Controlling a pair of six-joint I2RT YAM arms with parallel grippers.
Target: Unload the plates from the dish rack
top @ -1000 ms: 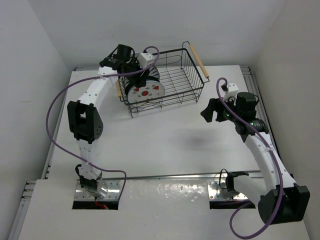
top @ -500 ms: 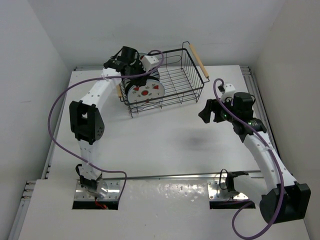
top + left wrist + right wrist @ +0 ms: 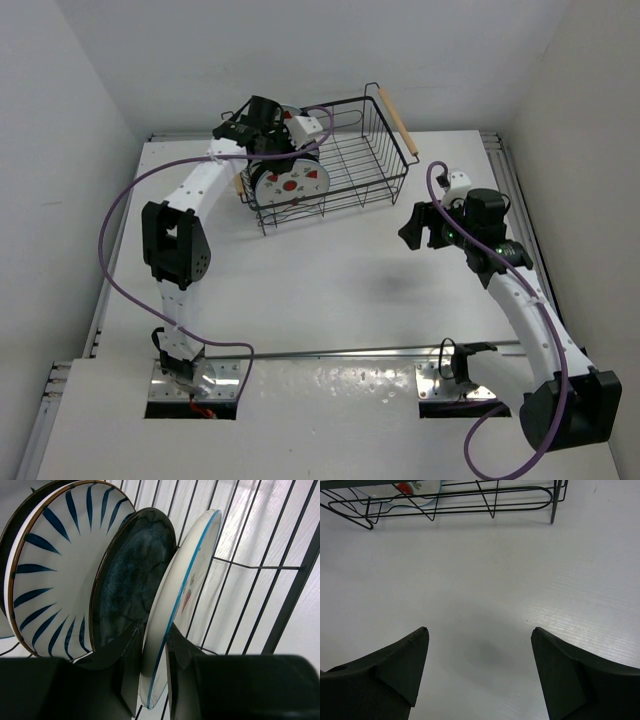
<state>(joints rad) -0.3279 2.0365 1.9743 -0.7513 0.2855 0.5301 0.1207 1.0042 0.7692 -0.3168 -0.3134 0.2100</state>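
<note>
The black wire dish rack (image 3: 372, 165) stands at the back of the table, with several plates upright at its left end. The front one is white with red fruit motifs (image 3: 291, 183). In the left wrist view I see a striped plate (image 3: 50, 570), a dark blue plate (image 3: 132, 575) and the white fruit plate with its blue rim (image 3: 182, 592). My left gripper (image 3: 283, 140) reaches into the rack from above; in its wrist view the gripper (image 3: 154, 634) has one finger on each face of the white fruit plate's rim. My right gripper (image 3: 412, 228) is open and empty above bare table, right of the rack, as its wrist view also shows (image 3: 477, 635).
The rack's right part holds nothing; a wooden handle (image 3: 398, 120) runs along its right side. The rack's near lower wires (image 3: 470, 502) show at the top of the right wrist view. Grey walls stand close at left, right and back.
My left gripper has barely moved but has closed further among the plates at the rack's left end. My right gripper has shifted only slightly.
</note>
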